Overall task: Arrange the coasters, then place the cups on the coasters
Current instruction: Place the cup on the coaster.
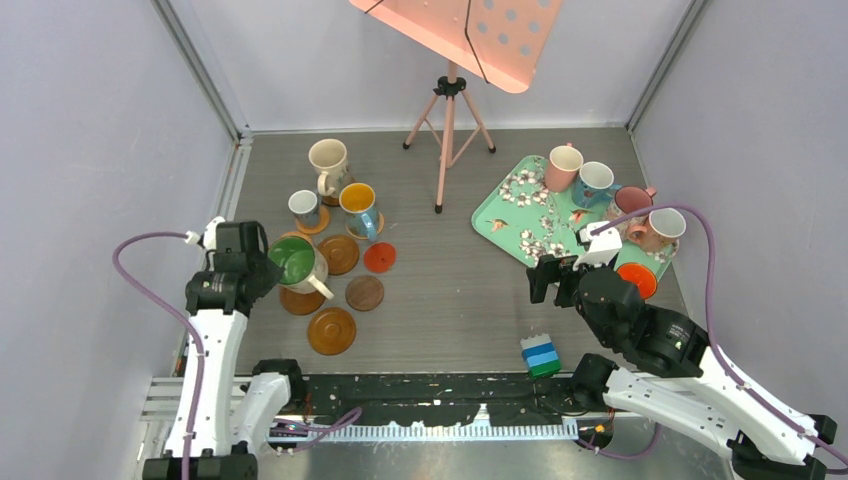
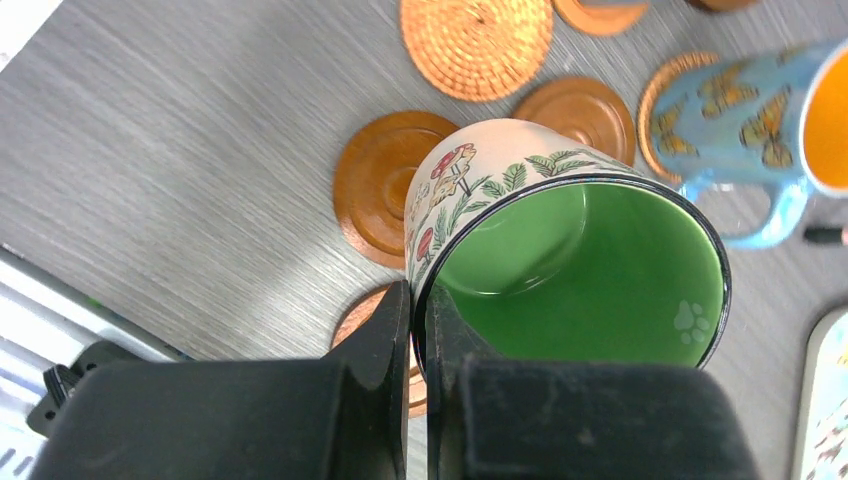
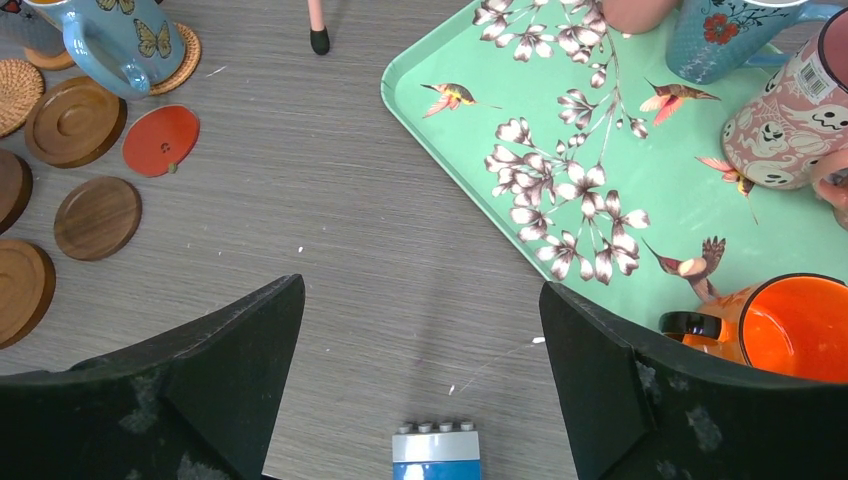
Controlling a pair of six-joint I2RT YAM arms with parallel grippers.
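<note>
The left gripper (image 2: 418, 315) clamped on the green-lined mug (image 2: 580, 255); the right gripper (image 3: 420, 335) spread wide.
On the grey table (image 1: 450, 290), the mint tray (image 1: 505, 215) lay at the right with five mugs (image 1: 563, 165) on it. The right gripper's jaws stood far apart over bare table, just left of the tray's near corner. At the left, the green-lined mug, pinched at its rim, was over the coasters (image 1: 331, 331); whether it touched them could not be told. Farther back, three mugs (image 1: 328, 160) stood on coasters of their own.
</note>
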